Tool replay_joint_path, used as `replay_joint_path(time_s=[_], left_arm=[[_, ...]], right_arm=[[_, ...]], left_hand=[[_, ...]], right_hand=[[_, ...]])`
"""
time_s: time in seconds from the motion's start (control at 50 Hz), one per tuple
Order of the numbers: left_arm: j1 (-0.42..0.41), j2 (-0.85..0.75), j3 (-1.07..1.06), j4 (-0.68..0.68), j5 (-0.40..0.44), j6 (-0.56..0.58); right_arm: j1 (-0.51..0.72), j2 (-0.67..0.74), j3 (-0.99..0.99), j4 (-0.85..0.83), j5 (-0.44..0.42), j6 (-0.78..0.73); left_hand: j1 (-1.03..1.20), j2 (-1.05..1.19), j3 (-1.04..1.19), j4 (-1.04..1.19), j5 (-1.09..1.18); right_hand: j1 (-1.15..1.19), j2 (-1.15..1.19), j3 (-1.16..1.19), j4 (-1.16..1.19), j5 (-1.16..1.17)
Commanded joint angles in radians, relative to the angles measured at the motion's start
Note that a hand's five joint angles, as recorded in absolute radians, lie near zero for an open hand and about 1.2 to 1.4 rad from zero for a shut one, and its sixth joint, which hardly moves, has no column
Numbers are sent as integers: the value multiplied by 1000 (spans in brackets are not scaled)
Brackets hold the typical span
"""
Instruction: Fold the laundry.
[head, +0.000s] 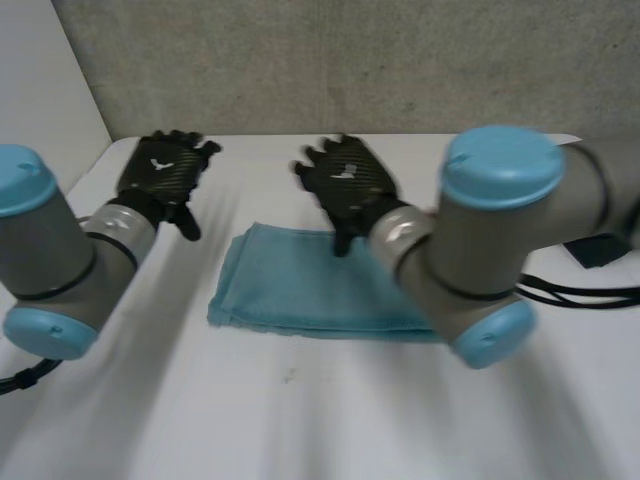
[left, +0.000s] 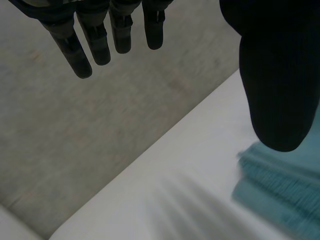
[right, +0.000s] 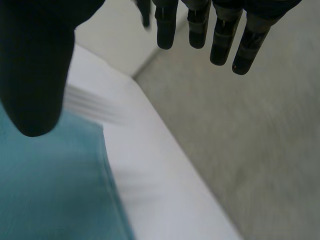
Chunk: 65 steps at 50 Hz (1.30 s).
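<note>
a white table (head: 300, 420) is stretching away from the near edge, and a teal rectangular folded cloth (head: 300, 290) is lying flat at its middle. just beyond, the right hand (head: 350, 180) is hovering over the cloth's far edge, fingers straight and spread wide, holding nothing. to the left, the left hand (head: 165, 170) is hanging over bare table, apart from the cloth, fingers likewise straight and empty. a rough grey wall (head: 350, 60) is standing farthest back.

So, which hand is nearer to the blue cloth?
Right. The right hand is at the cloth's far edge, thumb over it; the left hand is apart, off its left corner.
</note>
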<state>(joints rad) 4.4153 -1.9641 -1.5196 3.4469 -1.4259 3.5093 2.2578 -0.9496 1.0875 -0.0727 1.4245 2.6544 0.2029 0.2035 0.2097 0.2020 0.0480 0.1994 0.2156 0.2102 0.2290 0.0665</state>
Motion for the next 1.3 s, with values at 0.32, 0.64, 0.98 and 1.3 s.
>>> replay_joint_path(time_s=[0.32,0.64,0.98,1.3], left_arm=[[-192,-374,216,-17,-202,115],[-206,-75,38,-49,-255,37],[-77,73,1,-88,-372,-27],[-138,16,73,-81,-237,-96]], right_arm=[[-365,-94,548,-71,-47,90],[-240,-164,376,-95,-22,-250],[183,175,6,-85,-249,-395],[-62,-43,58,94,-92,387]], left_hand=[[25,25,18,26,6],[8,7,1,9,-12],[-4,-5,-11,-3,-24],[2,1,-5,3,-18]], right_hand=[[768,752,757,738,726],[1197,1181,1186,1167,1155],[964,948,953,934,922],[-25,-41,-36,-54,-66]])
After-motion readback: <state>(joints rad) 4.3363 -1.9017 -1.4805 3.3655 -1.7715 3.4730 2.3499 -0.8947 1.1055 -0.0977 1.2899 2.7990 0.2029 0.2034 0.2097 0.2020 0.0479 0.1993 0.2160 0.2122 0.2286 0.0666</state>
